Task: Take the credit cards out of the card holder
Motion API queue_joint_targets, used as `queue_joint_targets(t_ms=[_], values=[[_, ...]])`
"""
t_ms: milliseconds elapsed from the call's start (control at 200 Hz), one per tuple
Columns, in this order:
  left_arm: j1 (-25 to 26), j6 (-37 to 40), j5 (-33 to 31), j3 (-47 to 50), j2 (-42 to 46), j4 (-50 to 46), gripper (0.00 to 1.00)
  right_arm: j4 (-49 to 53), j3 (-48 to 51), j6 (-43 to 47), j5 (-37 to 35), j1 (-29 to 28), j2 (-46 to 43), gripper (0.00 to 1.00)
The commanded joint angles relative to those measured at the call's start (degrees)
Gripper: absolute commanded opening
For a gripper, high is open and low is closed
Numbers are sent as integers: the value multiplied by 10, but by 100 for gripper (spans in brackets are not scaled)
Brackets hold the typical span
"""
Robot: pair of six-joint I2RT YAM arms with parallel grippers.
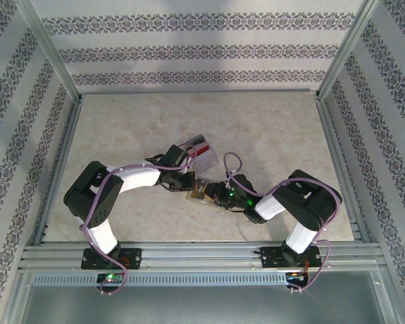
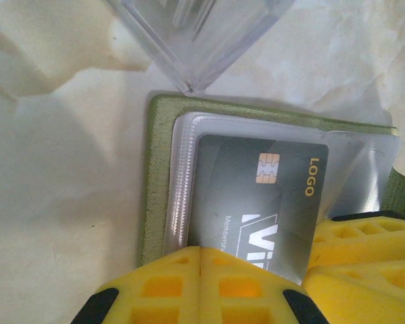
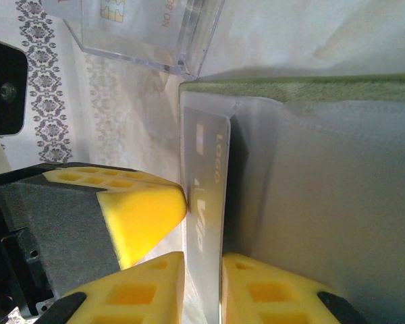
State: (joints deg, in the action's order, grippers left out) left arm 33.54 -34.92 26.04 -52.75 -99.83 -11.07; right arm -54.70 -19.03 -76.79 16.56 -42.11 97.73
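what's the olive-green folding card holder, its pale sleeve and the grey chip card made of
Olive-green folding card holder: likely fabric, matte, fuzzy edge. Pale translucent sleeve: soft glossy plastic, ribbed welded seam. Grey chip card: stiff plastic, satin sheen, gold contacts.

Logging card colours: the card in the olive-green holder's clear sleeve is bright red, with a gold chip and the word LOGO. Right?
No: the card is dark grey, not bright red, as the left wrist view shows. It does sit in the clear sleeve of the olive-green card holder, with a gold chip and the word LOGO.
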Motion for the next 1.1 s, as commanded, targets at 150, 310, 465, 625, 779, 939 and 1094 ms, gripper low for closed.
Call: queue_joint_targets(t_ms=[150,310,465,625,779,939,1094], values=[[-8,15,-29,1,-6,-15,3,31,-3,4,-1,5,17,22],[-8,21,-41,2,-4,-26,3,32,-4,4,0,5,18,22],[-8,23,-34,0,-7,-26,3,31,-3,4,1,5,18,22],[-7,23,-36,6,-11,-24,3,32,-3,4,1,5,17,22],[-7,30,-53,6,-11,-40,2,34,-3,4,1,5,17,22],[-7,38,-63,6,-9,-54,2,35,-4,5,1,4,18,22],[-7,37,-56,7,-12,-50,1,34,-4,5,2,4,19,22]])
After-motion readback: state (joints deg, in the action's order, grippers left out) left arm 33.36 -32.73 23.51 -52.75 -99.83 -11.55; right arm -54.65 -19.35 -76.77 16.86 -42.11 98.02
